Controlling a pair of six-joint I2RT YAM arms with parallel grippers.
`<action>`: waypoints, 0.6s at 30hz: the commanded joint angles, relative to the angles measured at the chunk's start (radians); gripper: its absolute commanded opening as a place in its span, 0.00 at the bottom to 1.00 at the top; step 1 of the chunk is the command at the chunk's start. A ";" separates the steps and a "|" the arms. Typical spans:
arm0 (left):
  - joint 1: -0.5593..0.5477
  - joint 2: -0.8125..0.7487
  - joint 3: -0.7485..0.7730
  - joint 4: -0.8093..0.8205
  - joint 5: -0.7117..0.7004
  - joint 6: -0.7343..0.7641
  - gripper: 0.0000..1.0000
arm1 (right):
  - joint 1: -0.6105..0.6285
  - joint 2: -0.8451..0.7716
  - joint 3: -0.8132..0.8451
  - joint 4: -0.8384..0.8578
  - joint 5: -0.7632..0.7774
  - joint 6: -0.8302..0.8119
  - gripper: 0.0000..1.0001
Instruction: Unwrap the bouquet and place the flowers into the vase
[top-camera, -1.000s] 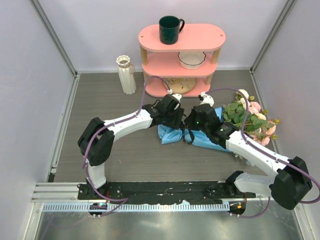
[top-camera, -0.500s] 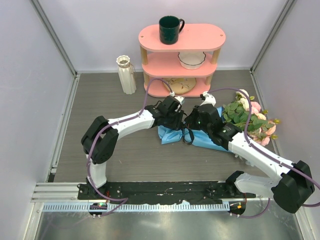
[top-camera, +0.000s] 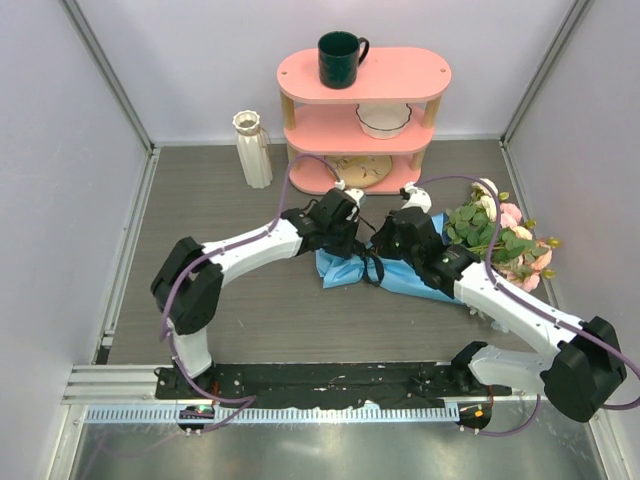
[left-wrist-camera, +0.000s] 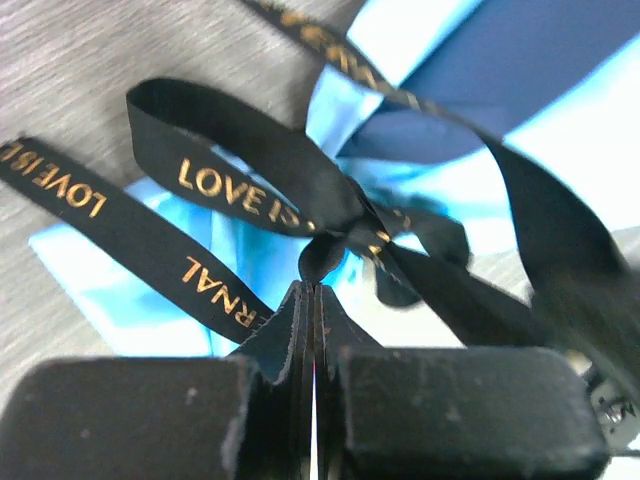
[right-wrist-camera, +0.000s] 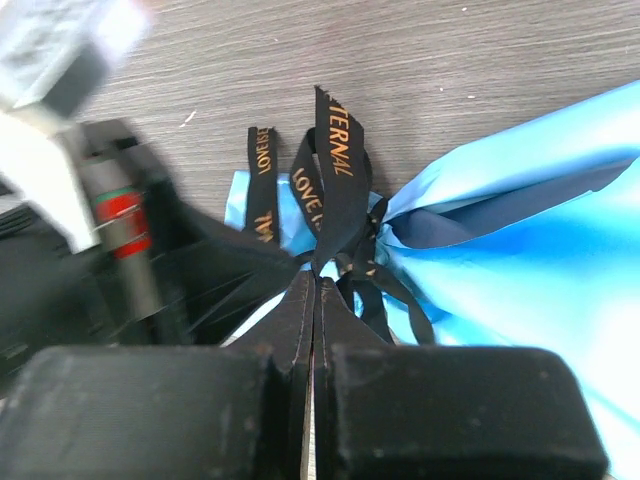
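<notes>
Right now the left tool (left-wrist-camera: 312, 300) is pressed together on a strand of the thin black ribbon with gold lettering (left-wrist-camera: 250, 185), right beside the knot at its tip. The right tool (right-wrist-camera: 312, 288) is likewise clamped on that ribbon from the opposite side, probably so the two can pull the bow undone. Just beyond both tools, the bouquet's blue paper sheet (right-wrist-camera: 520, 250) lies on the grey desk (top-camera: 220, 200), with the pink and cream flowers (top-camera: 505, 240) past the right tool. The cream ribbed vase (top-camera: 252, 150) stands upright well beyond the left tool.
</notes>
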 joint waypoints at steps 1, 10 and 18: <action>0.003 -0.197 -0.095 0.025 0.039 -0.085 0.00 | -0.004 0.033 0.055 0.015 0.060 -0.016 0.01; 0.000 -0.512 -0.369 0.088 0.163 -0.267 0.00 | -0.103 0.175 0.150 0.095 0.013 -0.042 0.01; -0.040 -0.736 -0.664 0.140 0.212 -0.415 0.00 | -0.199 0.348 0.306 0.145 -0.051 -0.081 0.01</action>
